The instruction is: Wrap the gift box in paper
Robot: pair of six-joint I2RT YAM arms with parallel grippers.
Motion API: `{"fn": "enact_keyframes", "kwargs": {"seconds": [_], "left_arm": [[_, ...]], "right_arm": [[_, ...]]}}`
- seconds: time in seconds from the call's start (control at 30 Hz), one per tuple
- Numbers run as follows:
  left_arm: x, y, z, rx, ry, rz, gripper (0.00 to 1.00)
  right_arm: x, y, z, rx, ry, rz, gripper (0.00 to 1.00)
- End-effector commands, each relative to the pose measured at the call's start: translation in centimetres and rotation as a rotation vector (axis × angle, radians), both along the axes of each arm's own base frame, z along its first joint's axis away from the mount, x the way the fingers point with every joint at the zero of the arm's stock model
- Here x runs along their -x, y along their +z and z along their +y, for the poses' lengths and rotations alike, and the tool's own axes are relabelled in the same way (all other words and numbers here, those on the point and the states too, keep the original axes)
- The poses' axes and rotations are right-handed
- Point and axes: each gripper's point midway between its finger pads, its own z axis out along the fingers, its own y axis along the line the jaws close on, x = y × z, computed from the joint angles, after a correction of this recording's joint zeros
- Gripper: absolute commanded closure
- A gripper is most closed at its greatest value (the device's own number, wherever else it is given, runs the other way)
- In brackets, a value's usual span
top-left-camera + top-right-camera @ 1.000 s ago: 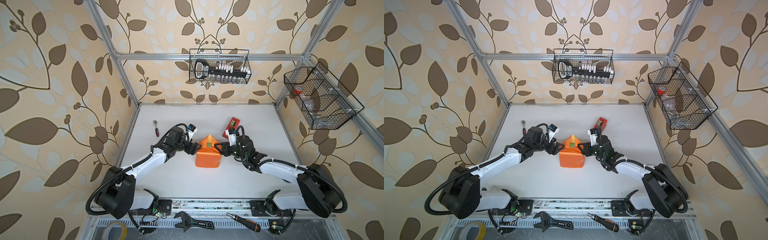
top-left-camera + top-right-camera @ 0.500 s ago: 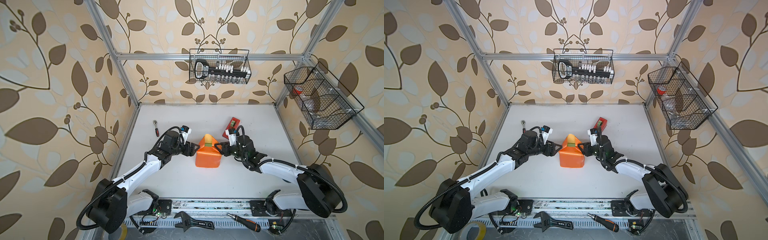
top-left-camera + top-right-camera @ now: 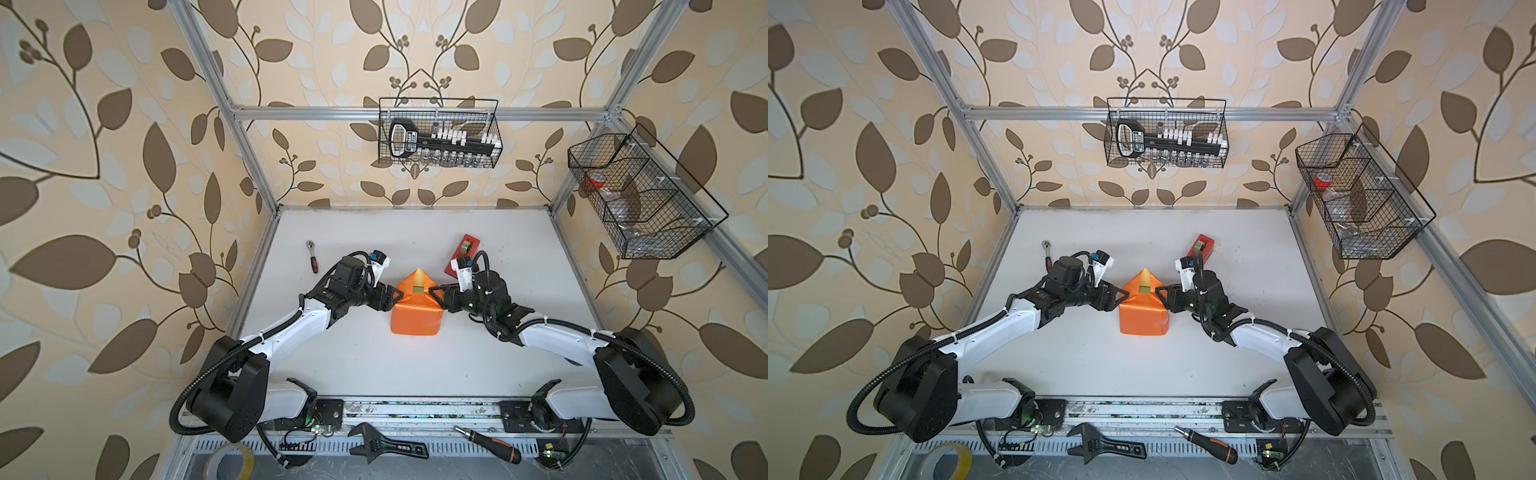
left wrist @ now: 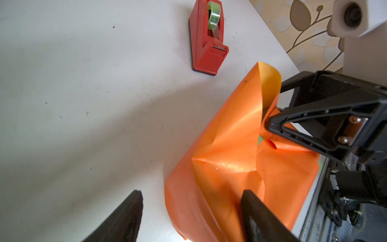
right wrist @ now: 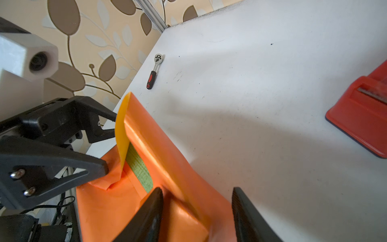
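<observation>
Status: the gift box sits in the middle of the table, nearly all of it under the paper, glossy orange face out; only a green strip shows at the far end, where an unfolded flap stands up in a point, yellow inside showing; left gripper is against the parcel's left flank, jaws apart, one finger over the paper and one over bare table, nothing clamped; right gripper mirrors it on the right flank, jaws apart astride a raised fold, not pinching it as far as I can see; handling, my read: the sheet is thin, slick and springy, so folds may spring back and it could tear or slide if you drag it; the box looks like light card, so it'll likely skate if you push from one side only; take the flap near its tip, pinch lightly, brace the parcel with the opposite gripper; tape dispenser is near, behind the right gripper, for fixing it down
</observation>
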Motion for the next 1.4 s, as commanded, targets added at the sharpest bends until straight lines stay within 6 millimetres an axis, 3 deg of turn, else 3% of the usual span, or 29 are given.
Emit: {"fn": "enact_keyframes", "kwargs": {"seconds": [0.0,0.43,0.87,1.37], "left_arm": [[-0.7,1.5,-0.9,-0.014,-0.09,-0.078,0.25],[-1.8,-0.2,-2.9,-0.06,-0.273,-0.067,0.35],[-1.4,-0.7,-4.6,-0.028,-0.442,-0.099,0.62],[-1.0,1.0,-5.5,0.018,-0.528,-0.17,0.78]], "right_arm": [[2.0,-4.7,-1.5,0.125,0.012,0.136,0.47],[1.9,-5.0,-1.6,0.13,0.016,0.137,0.48],[1.9,-5.1,-1.4,0.128,0.021,0.138,0.49],[1.8,-5.1,-1.5,0.13,0.021,0.137,0.49]]}}
